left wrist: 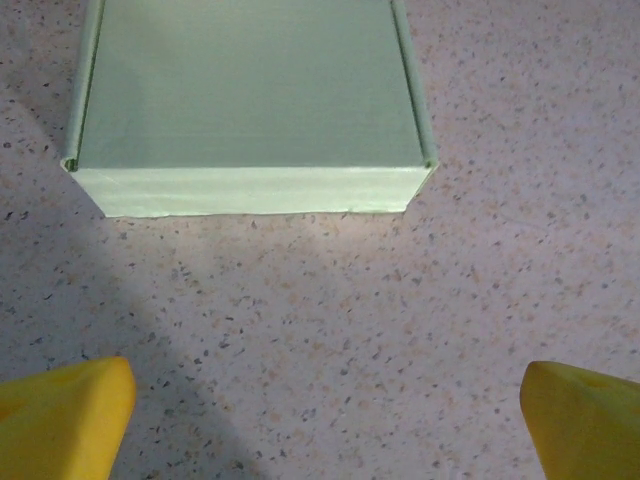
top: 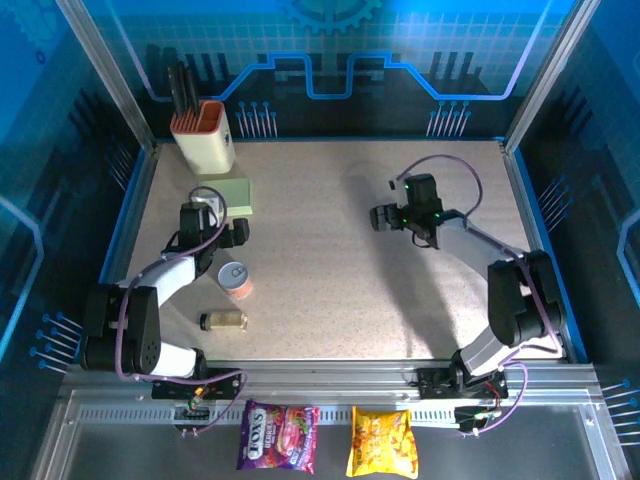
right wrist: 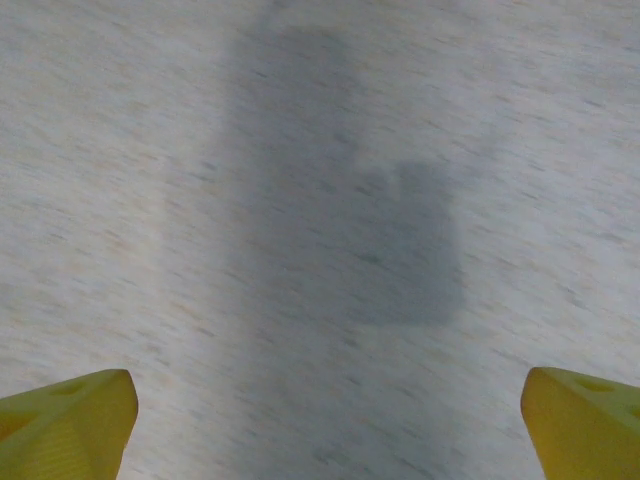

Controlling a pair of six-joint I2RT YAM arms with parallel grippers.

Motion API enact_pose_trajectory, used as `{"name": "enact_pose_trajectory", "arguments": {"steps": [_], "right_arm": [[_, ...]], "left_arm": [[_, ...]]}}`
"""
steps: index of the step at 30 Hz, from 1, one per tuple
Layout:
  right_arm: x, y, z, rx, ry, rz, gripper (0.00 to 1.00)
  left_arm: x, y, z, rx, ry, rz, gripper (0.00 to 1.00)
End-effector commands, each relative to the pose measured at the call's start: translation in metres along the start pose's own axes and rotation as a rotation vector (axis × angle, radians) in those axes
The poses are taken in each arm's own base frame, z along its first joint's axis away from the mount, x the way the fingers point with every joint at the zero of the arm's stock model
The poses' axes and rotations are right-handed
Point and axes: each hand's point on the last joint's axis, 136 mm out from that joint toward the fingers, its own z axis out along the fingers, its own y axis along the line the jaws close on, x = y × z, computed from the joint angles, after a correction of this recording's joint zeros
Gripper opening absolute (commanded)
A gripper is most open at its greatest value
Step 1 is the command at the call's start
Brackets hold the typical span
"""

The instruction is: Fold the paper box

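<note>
The mint-green paper box (left wrist: 250, 100) sits closed and fully formed at the far left of the table (top: 330, 290) — folding looks done — my left gripper (left wrist: 325, 415) spread empty just before it, my right gripper (right wrist: 325, 415) spread empty over bare surface well away.

- The paper box (top: 232, 195) is pale mint-green thin cardboard, folded into a low, plain rectangular box.
- It lies flat on the speckled counter (top: 330, 260), lid side up, at the far left.
- From the left wrist, the paper box (left wrist: 250, 95) shows a closed smooth top, a narrow front wall, and side edges tucked in.
</note>
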Motion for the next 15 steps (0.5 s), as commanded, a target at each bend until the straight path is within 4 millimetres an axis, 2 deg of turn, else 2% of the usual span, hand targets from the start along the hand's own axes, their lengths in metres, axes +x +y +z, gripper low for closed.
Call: {"name": "enact_pose_trajectory", "arguments": {"steps": [1, 5, 10, 12, 15], "right_arm": [[0.013, -0.046, -0.012, 0.187, -0.046, -0.066, 0.99], [0.024, -0.064, -0.014, 0.204, -0.197, -0.057, 0.99], [0.016, -0.066, -0.020, 0.169, -0.379, -0.062, 0.99], [0.023, -0.072, -0.016, 0.162, -0.385, -0.024, 0.99], [0.033, -0.078, -0.014, 0.151, -0.438, 0.007, 0.99]], "left_arm": [[-0.016, -0.002, -0.003, 0.009, -0.116, 0.061, 1.00], [-0.016, -0.010, 0.000, 0.062, -0.172, 0.057, 1.00], [-0.027, -0.016, 0.001, 0.101, -0.281, 0.084, 1.00], [-0.021, -0.015, 0.007, 0.101, -0.286, 0.083, 1.00], [-0.015, -0.014, 0.005, 0.108, -0.323, 0.086, 1.00]]}}
